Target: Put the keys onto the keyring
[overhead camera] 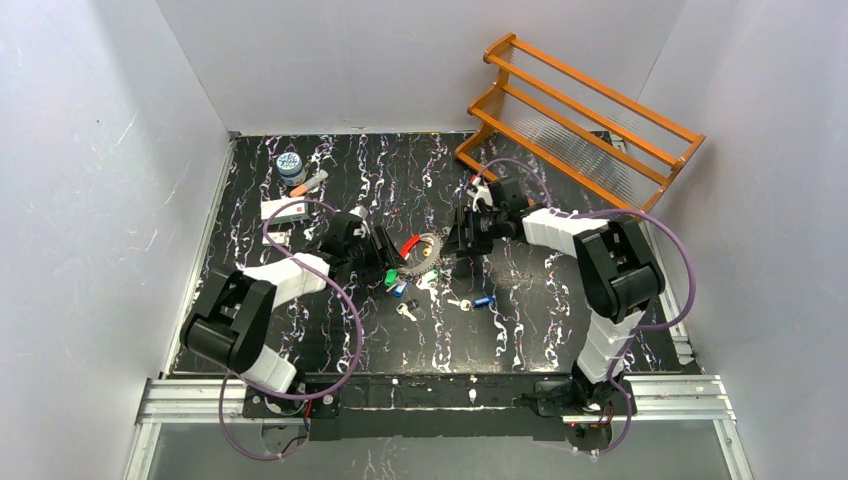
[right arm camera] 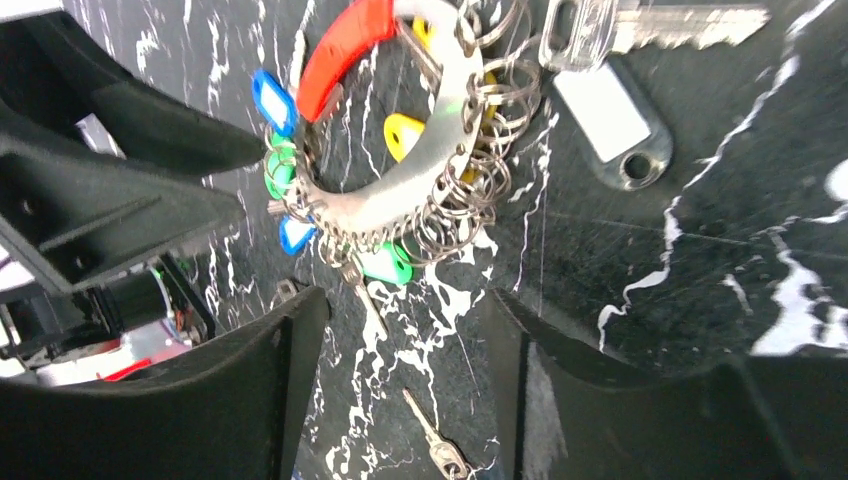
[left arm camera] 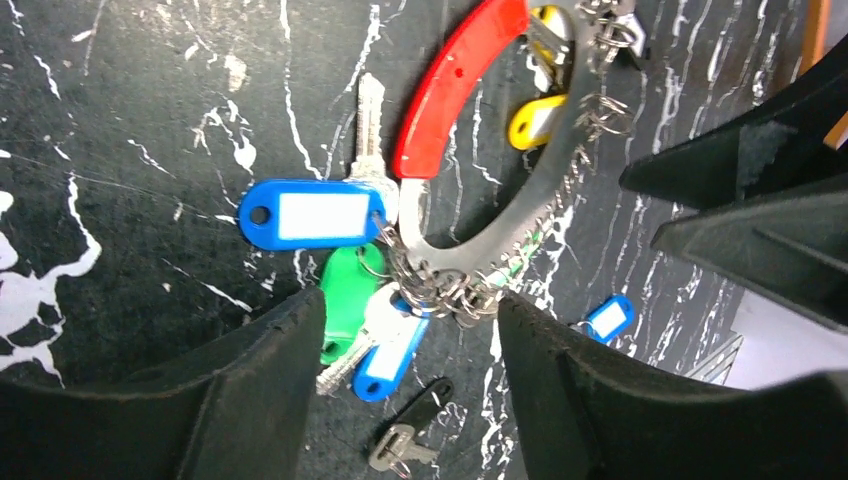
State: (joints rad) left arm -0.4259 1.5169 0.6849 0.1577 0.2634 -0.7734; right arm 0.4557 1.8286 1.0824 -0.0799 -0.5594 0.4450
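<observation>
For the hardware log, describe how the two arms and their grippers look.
The left arm and right arm match: bulky black joint housings, white ribbed link covers, and a purple cable looping along each. The left gripper and right gripper each carry two matte black, wedge-shaped fingers. No markings are legible.

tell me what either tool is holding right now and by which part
Nothing is held. The left tool is open just short of the keyring, not closed on it; the right tool is open just short of it.
</observation>
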